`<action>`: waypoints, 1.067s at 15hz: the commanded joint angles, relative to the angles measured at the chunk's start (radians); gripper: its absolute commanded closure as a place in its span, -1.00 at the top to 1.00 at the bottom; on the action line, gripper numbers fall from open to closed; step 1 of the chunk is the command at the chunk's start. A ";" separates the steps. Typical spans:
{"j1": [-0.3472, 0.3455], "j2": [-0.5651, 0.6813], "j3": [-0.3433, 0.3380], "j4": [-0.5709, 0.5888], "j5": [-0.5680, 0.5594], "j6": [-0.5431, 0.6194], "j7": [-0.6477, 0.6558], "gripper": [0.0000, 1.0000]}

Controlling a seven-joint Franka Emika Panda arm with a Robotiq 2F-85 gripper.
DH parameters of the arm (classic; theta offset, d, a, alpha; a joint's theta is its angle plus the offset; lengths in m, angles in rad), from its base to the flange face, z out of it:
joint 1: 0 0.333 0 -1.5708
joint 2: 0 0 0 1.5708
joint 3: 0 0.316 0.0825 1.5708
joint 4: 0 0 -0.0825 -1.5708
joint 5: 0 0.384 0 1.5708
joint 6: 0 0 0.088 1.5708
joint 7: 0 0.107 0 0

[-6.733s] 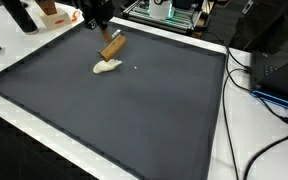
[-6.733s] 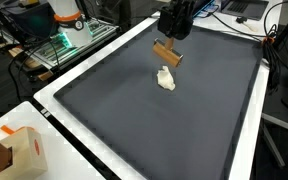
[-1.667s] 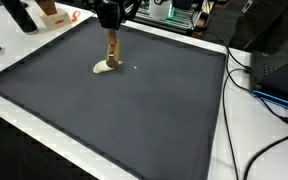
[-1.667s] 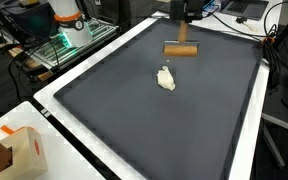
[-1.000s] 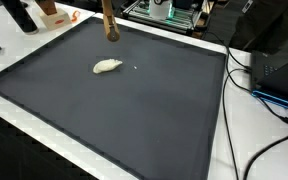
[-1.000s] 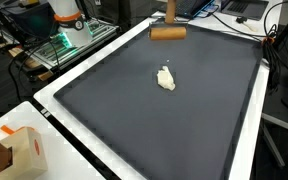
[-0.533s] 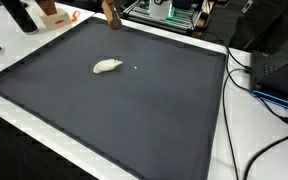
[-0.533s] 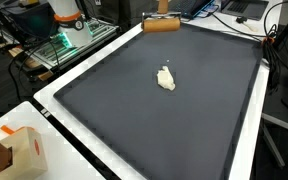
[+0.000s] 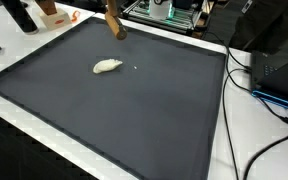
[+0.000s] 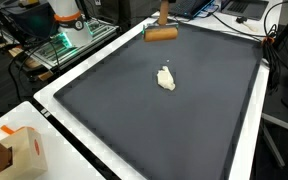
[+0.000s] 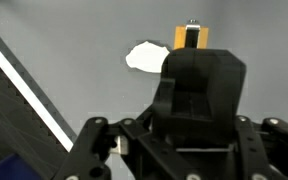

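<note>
A large dark grey mat (image 9: 134, 110) covers almost the whole white table (image 9: 225, 120); in both exterior views its surface is flat. Beside the table, in an exterior view, stands a black box (image 9: 280, 70) with black cables (image 9: 269, 150) hanging below it, well apart from the gripper. Behind the far edge of the mat there is a rack of electronics (image 9: 169, 12). A cardboard box (image 10: 24, 150) stands at the near corner of the table in an exterior view, also far from the work.

The gripper (image 11: 190, 40) shows only in the wrist view, where its black body fills the lower half of the picture and hides most of the fingers. It is clamped on a wooden tool (image 10: 162, 33), a short crosswise block on a handle. The tool hangs over the far edge of the mat; it looks tilted in an exterior view (image 9: 115, 24).

A small white lump (image 10: 165, 78) lies alone on the mat, apart from the tool and towards the middle. In the wrist view the lump (image 11: 142, 56) is just beside the wooden tool (image 11: 200, 38). Nothing stands between them.
</note>
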 commanded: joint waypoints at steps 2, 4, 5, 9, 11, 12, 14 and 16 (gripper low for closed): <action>-0.008 0.070 0.001 -0.020 0.030 0.106 -0.110 -0.53; -0.017 0.098 0.002 -0.035 0.045 0.165 -0.136 -0.53; -0.021 0.108 0.002 -0.046 0.049 0.198 -0.140 -0.53; -0.035 0.141 -0.001 -0.093 0.019 0.303 -0.108 -0.53; -0.044 0.154 0.001 -0.114 0.032 0.350 -0.117 -0.53; -0.048 0.161 0.003 -0.122 0.039 0.365 -0.125 -0.53; -0.054 0.168 0.004 -0.136 0.040 0.393 -0.122 -0.53; -0.058 0.173 0.002 -0.144 0.031 0.411 -0.115 -0.53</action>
